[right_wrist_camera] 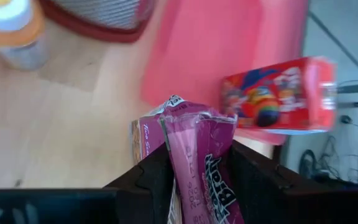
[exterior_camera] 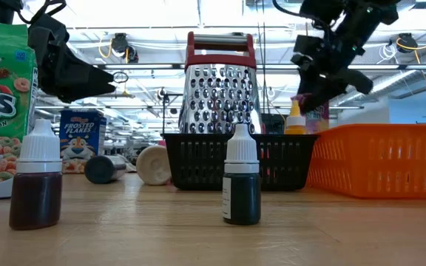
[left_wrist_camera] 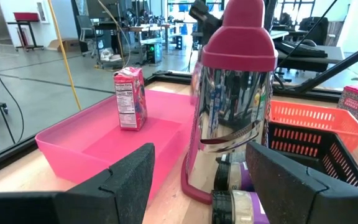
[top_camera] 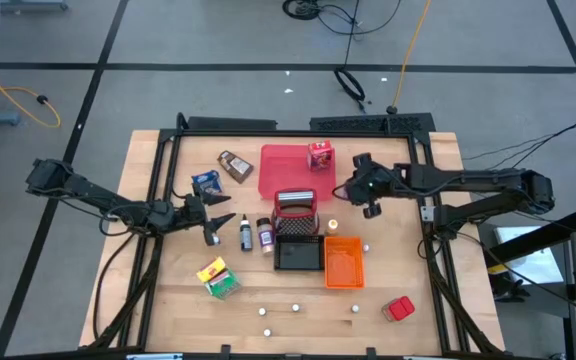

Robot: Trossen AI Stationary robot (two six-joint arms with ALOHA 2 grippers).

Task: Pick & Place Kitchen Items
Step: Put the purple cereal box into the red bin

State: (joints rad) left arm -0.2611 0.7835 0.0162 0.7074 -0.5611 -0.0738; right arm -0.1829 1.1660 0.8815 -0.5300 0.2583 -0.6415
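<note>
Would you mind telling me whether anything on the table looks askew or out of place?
Mostly tidy. One brown pouch lies tilted beside the red tray, and small white pieces sit scattered along the near edge. The right gripper holds a pink pouch in its fingers; the left gripper is open.

– How's the light?

– Bright and even. Ceiling strip lights [exterior_camera: 287, 29] run across the low view, and shadows on the table [top_camera: 168, 310] are soft and short.

– Any glare?

– The grater [left_wrist_camera: 232, 106] mirrors the room just beyond the left gripper's fingers [left_wrist_camera: 126, 183], with bright streaks on its metal. Windows behind it are blown out white.

– Blur?

– The right wrist view is soft in the background. The pink pouch [right_wrist_camera: 197, 168] between its fingers [right_wrist_camera: 151, 180] is fairly sharp, but the red box [right_wrist_camera: 278, 93] beyond is fuzzy, possibly from motion. The nearest bottle [exterior_camera: 37, 177] in the low view is slightly out of focus.
</note>
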